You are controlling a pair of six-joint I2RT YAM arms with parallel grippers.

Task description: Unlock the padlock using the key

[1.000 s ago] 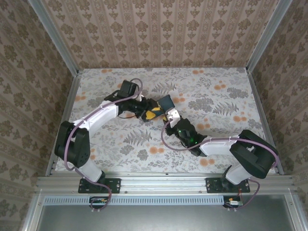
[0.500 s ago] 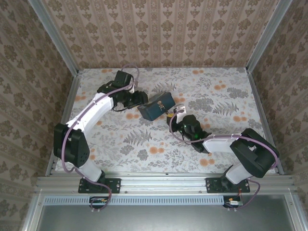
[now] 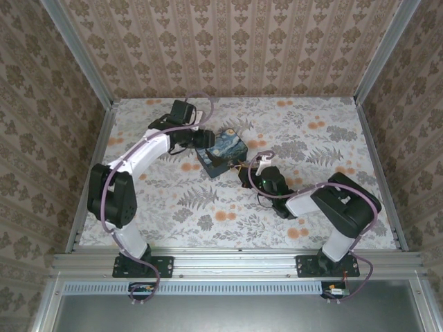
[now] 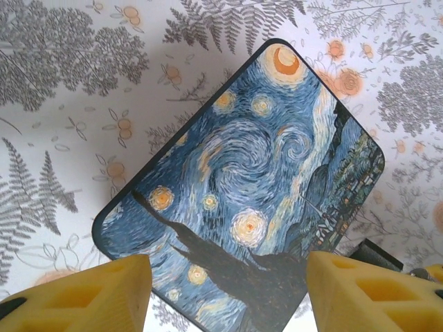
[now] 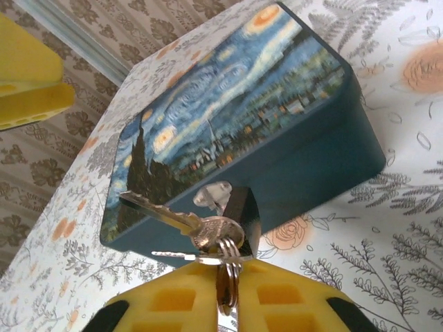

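The blue-and-yellow swirl-painted box lies lid up in the middle of the table. The small dark padlock hangs on a pale clasp on the box's front wall. My right gripper is shut on the ring of the key, just below the padlock. That key points left, out of the lock, and a second key lies at the fingertips. My left gripper stands open over the lid, its fingers apart from the box.
The floral table is walled by metal rails and patterned panels. A yellow finger of the left gripper shows beyond the box's far left corner in the right wrist view.
The box, tilted in the left gripper a second ago, has turned lid up and lies flat. The left gripper has let it go and drawn back. The right gripper shifted slightly down.
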